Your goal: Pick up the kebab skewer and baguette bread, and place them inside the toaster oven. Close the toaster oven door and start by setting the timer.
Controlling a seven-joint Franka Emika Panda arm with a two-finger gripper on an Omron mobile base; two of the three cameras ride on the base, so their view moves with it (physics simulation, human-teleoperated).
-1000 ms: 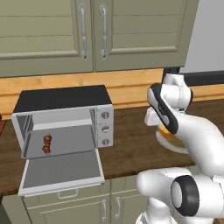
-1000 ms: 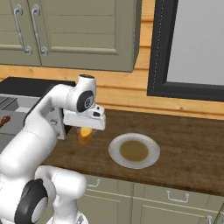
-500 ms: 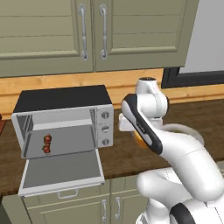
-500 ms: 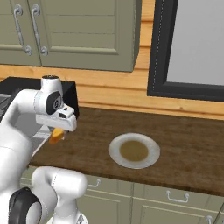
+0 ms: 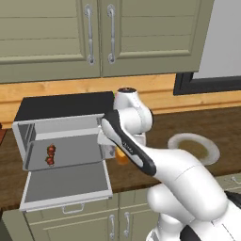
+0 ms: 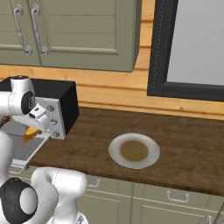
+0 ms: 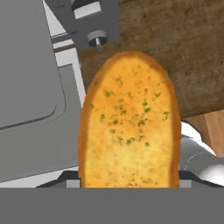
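The baguette bread (image 7: 129, 122), golden-orange and flecked with green, is held in my gripper (image 5: 117, 151), which is shut on it. The loaf (image 5: 122, 156) hangs just off the right front corner of the toaster oven (image 5: 66, 106), over the counter beside its knob column (image 7: 97, 38). The toaster oven door (image 5: 70, 184) lies folded down and open. Inside, on the rack at the left, rests the kebab skewer (image 5: 50, 154) with its dark red chunks. From the right, the baguette (image 6: 29, 133) peeks out orange under my gripper (image 6: 33, 129), beside the oven's silver knob panel (image 6: 54, 120).
A round grey plate (image 5: 194, 146) with a brown centre sits on the dark wooden counter to the right of the arm, also visible from the other side as the plate (image 6: 134, 150). Green wall cabinets hang above, and a dark-framed window (image 6: 192, 43) is at the right.
The arm has swung left with the baguette, from above the counter near the plate to the oven's right front corner. Skewer and door have not moved.
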